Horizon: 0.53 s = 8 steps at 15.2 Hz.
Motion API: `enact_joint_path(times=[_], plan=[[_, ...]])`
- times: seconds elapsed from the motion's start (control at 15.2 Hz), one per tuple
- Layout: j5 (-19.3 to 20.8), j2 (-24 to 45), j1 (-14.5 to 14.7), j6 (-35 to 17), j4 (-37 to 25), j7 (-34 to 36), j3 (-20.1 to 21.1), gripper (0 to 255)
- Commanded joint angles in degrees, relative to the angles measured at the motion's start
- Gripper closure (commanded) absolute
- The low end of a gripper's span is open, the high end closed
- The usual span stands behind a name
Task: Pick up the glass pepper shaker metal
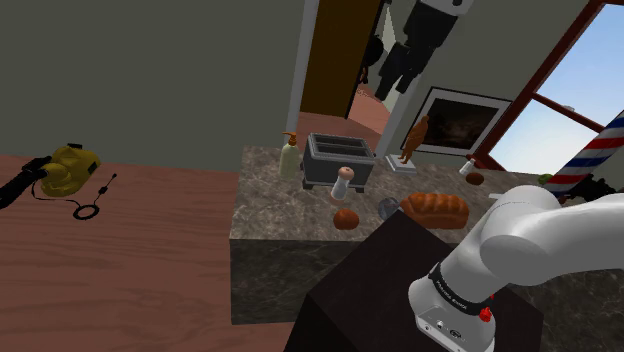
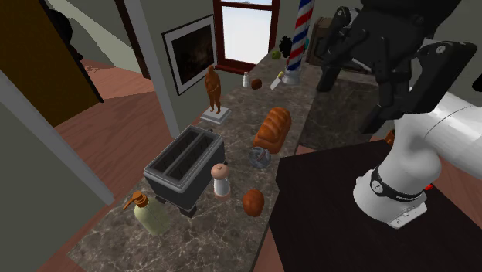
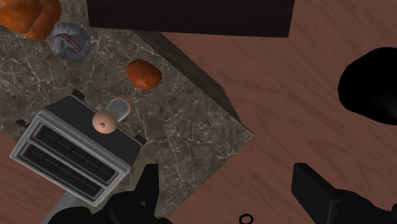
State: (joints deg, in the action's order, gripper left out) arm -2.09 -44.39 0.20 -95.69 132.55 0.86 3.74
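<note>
The marble counter [image 3: 191, 146] lies far beneath my gripper [image 3: 232, 197], whose 2 fingers stand wide apart, clasping nothing. The grey toaster [image 3: 70, 159] sits just past 1 finger. The pepper shaker [image 3: 111, 116] – pale body, pinkish cap – stands upright just beside the toaster, well apart from me.

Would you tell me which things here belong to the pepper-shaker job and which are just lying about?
For the job:
- pepper shaker with the tan cap, beside the toaster
- hand, open

Just lying about:
- the toaster
- bread loaf
- marbled ball
- soap dispenser
- figurine
- barber pole
</note>
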Motion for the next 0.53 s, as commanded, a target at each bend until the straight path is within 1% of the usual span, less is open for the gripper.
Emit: enact_joint_path(times=[0.0, 0.46], plan=[[0.0, 0.0, 0.0, 0.0, 0.0, 0.0, 0.0, 0], [2.94, 5.34, -1.84, -11.63, 7.39, -4.17, -3.21, 0]])
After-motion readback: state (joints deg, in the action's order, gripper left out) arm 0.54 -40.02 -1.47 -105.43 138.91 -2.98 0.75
